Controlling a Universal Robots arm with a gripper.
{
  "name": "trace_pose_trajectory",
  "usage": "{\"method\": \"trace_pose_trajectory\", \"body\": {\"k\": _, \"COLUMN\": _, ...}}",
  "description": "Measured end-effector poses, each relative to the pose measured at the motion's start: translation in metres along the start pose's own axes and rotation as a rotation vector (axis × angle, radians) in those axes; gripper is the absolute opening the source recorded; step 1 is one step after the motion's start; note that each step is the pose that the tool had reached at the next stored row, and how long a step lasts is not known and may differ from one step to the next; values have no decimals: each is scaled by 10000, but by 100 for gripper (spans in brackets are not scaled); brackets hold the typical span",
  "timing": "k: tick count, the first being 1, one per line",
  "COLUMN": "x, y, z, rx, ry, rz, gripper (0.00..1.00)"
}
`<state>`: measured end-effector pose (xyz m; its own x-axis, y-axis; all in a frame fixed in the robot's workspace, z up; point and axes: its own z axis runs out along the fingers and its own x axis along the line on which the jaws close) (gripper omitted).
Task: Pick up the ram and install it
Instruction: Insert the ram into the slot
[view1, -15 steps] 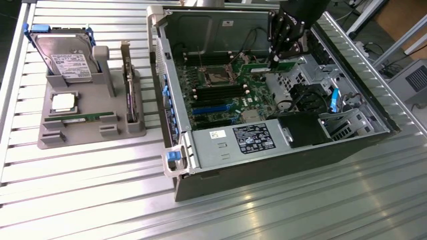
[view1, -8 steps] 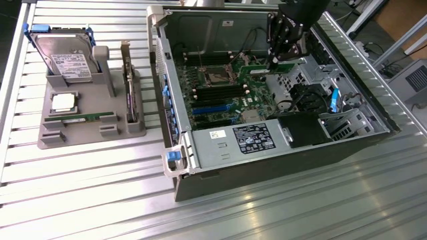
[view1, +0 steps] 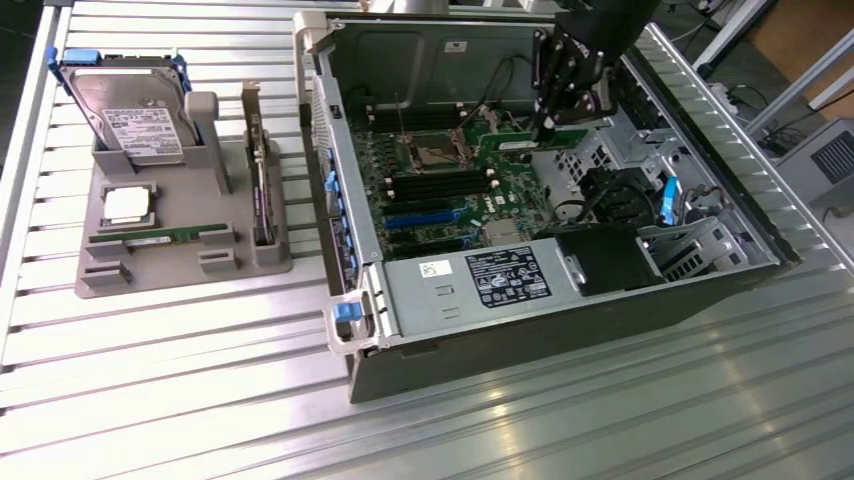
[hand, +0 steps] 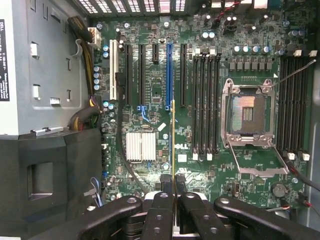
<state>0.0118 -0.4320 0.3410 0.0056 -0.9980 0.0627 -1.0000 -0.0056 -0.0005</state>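
Note:
My gripper (view1: 551, 122) hangs inside the open computer case (view1: 747, 235), above the motherboard (view1: 454, 215). It is shut on the ram (view1: 531, 141), a thin green stick. In the wrist view the ram (hand: 173, 145) appears edge-on as a narrow gold-green line running out from between the black fingers (hand: 161, 205) of the gripper (hand: 173, 194). It hovers over the board between the blue expansion slot (hand: 169, 75) and the black memory slots (hand: 205, 100). More memory slots (hand: 294, 100) lie beyond the open processor socket (hand: 248, 112).
A grey holder (view1: 174, 262) stands at the exterior view's left with a hard drive (view1: 127, 112), a silver processor (view1: 127, 203), an upright expansion card (view1: 262, 180) and another green stick (view1: 158, 237). The power supply (view1: 494, 280) and cables (hand: 82, 117) crowd the case.

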Motion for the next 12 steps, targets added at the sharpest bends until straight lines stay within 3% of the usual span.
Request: {"method": "trace_pose_trajectory", "body": {"k": 12, "x": -25, "y": 29, "z": 112, "rx": 0, "ry": 1, "rz": 0, "gripper": 12}}
